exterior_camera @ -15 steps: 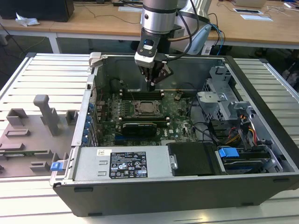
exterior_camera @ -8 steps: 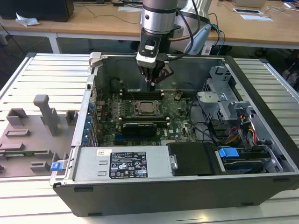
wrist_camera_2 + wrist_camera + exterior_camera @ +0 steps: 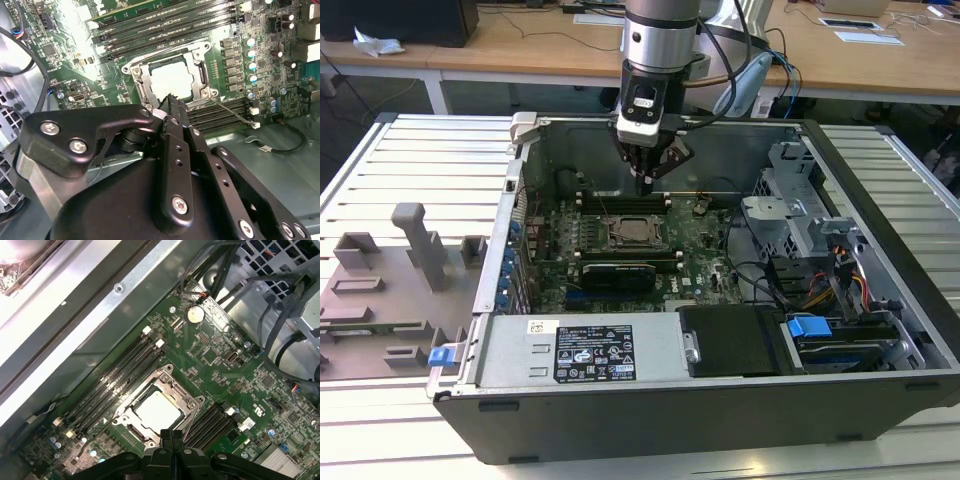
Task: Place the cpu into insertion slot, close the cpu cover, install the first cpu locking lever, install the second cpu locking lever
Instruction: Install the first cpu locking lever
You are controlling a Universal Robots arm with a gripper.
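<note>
The square silvery chip [image 3: 157,410] lies flat in its socket [image 3: 123,421], with the metal cover [image 3: 176,390] folded down around it.

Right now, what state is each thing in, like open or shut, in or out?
cpu cover: folded down flat around the chip.
cpu: seated, silvery top showing through the cover's window.
gripper: shut, holding nothing, tips in the air above the cover, clear of it.
computer case: open, lying on its side.
</note>
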